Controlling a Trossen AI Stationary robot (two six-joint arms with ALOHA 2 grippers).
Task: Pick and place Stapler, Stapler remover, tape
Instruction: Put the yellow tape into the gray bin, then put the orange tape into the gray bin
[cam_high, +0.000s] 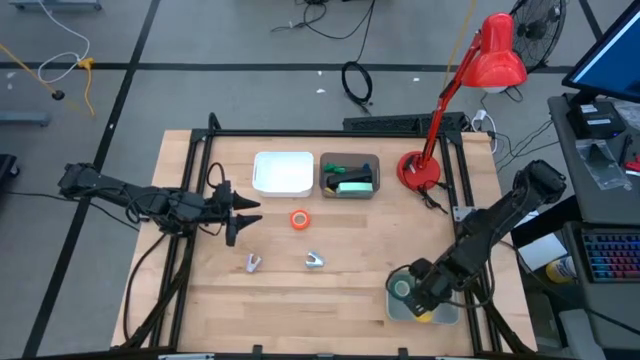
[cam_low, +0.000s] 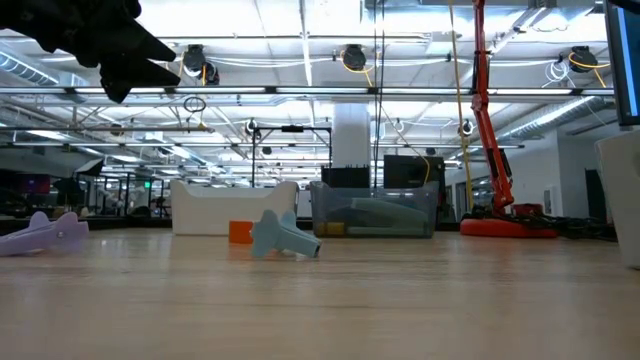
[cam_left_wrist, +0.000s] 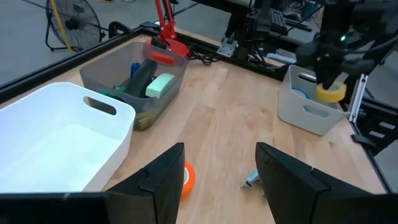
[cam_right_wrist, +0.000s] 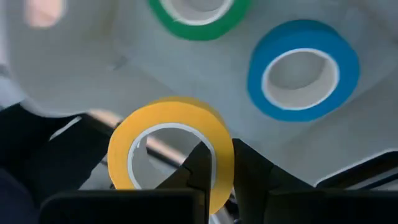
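1. Tape was the item in hand: the yellow roll (cam_right_wrist: 171, 152) sat pinched through its wall by the right gripper (cam_right_wrist: 219, 171), one finger inside the pale core and one outside, fingers drawn narrow on it.
2. That roll hung just over the small grey bin (cam_high: 395, 300) at the table's near right corner; the green roll (cam_right_wrist: 200, 15) and blue roll (cam_right_wrist: 303, 68) lay flat on the bin's floor beneath it.
3. The orange roll (cam_high: 299, 219) lay on the bare table, between the white tray (cam_high: 283, 172) and the two staple removers (cam_high: 314, 261), well apart from the bin.
4. The left gripper (cam_left_wrist: 217, 180) hovered above the table near the orange roll, fingers parted and empty.
5. The step looked like carrying the yellow roll, either lifting it from the bin or lowering it in; the pictures did not settle which.
6. The next move likely called for keeping the pinch firm on the thin wall and keeping the roll clear of the bin's rim, since a thin-walled roll could twist in the grip.
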